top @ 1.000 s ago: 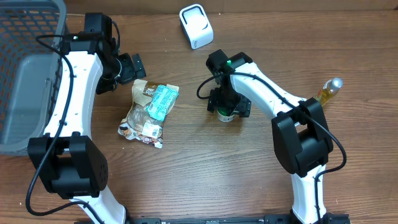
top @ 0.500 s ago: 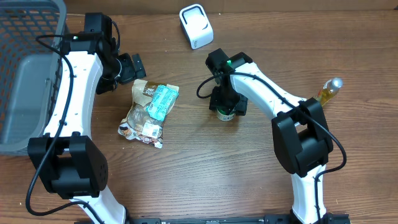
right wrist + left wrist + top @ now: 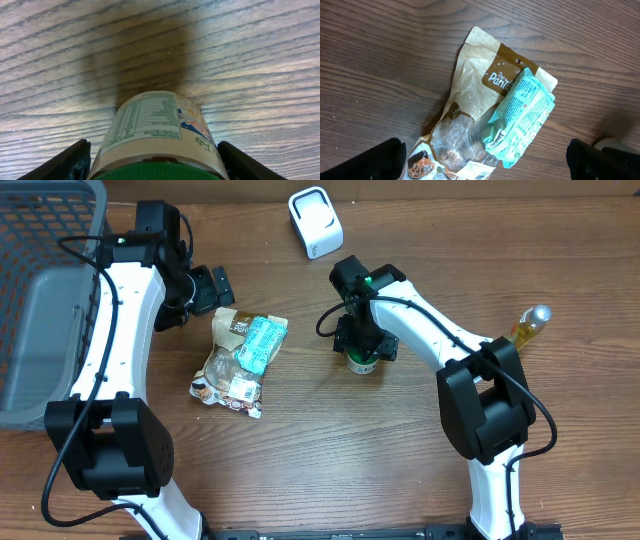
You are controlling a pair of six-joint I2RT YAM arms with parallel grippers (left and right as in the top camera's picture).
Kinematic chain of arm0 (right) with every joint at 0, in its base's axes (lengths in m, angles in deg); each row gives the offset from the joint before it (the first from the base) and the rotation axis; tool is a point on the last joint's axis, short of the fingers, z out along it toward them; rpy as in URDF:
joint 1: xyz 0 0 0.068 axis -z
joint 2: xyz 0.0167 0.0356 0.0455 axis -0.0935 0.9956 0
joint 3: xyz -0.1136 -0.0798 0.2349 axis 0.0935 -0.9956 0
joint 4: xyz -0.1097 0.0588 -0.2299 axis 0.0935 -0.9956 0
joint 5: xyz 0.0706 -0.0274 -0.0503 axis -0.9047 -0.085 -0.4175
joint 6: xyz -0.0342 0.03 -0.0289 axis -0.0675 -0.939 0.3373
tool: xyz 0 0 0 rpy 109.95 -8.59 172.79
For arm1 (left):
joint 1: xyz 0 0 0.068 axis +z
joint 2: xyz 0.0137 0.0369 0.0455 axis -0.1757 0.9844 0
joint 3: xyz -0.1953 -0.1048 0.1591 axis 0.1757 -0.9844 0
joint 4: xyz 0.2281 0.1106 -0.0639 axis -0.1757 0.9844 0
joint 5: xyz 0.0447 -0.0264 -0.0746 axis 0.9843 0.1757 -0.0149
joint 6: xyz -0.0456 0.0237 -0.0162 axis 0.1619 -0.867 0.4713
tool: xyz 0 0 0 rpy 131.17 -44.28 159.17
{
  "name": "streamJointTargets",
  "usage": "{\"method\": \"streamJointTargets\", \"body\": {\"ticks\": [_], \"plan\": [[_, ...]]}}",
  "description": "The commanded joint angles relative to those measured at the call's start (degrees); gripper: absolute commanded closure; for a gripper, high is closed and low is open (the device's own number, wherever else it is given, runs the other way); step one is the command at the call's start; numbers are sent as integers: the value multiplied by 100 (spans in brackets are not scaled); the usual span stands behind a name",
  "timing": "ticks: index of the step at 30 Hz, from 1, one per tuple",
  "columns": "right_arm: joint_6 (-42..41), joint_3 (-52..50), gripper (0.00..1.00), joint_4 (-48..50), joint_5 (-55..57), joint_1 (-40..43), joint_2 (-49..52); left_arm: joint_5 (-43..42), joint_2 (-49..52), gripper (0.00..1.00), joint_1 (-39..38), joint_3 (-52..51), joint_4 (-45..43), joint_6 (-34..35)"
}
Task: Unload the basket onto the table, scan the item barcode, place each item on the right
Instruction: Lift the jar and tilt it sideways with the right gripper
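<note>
Right gripper (image 3: 362, 350) has edged slightly left over the bottle (image 3: 150, 127) — green cap, white nutrition label, upright mid-table, right of the snack bags (image 3: 238, 360) — jaws straddling it, grip unclear; left gripper (image 3: 214, 286) spread wide

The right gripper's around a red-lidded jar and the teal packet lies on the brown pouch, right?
No, the jar has a green lid, as the right wrist view shows. The right gripper is around it, and the teal packet lies on the brown pouch.
</note>
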Motion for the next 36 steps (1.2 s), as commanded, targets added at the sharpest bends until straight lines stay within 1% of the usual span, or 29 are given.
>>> {"method": "streamJointTargets", "body": {"ticks": [1,3,6,8,10,14,17,22,26,36], "plan": [[2,66,26,-28,136,28,2,31,17,0,-7,-68,0,-87],[0,66,29,-33,142,28,2,33,17,0,-7,-68,0,-87],[2,66,41,-22,111,28,2,31,17,0,-7,-68,0,-87],[7,101,49,-66,-98,28,0,33,17,0,-7,-68,0,-87],[4,269,49,-315,-219,52,0,33,17,0,-7,-68,0,-87],[31,1054,49,-1235,-741,175,-9,31,17,0,-7,-68,0,-87],[26,1394,49,-1770,-1296,195,-9,31,17,0,-7,-68,0,-87],[24,1443,49,-2087,-3042,188,-9,31,17,0,-7,-68,0,-87],[24,1443,48,-2374,-4162,188,-9,33,17,0,-7,-68,0,-87],[26,1443,48,-2914,-5226,190,-9,31,17,0,-7,-68,0,-87]]}}
